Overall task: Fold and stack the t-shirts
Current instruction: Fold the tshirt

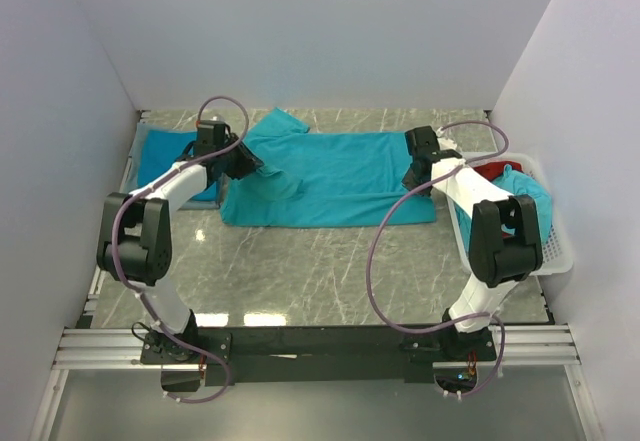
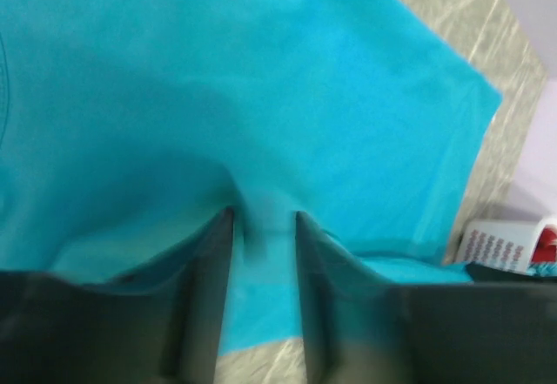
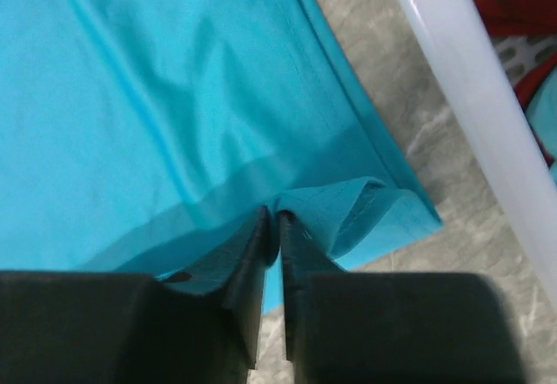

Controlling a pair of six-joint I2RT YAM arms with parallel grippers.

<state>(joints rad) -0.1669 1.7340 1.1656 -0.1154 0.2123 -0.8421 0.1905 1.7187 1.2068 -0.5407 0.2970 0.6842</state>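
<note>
A teal t-shirt [image 1: 340,176] lies spread across the back of the table, with one sleeve pointing to the rear. My left gripper [image 1: 243,164] is at its left end. In the left wrist view the gripper [image 2: 261,218] is nearly closed, with a bunch of the shirt [image 2: 261,97] puckered between the tips. My right gripper [image 1: 415,173] is at the shirt's right end. In the right wrist view it [image 3: 271,214] is shut on a raised fold at the hem corner [image 3: 348,201]. A blue garment lies in a bin at the back left.
A white lattice basket [image 1: 555,256] stands at the right, holding a red garment [image 1: 493,170] and another teal shirt [image 1: 530,196]. Its rim [image 3: 461,79] runs close beside my right gripper. White walls enclose the table on three sides.
</note>
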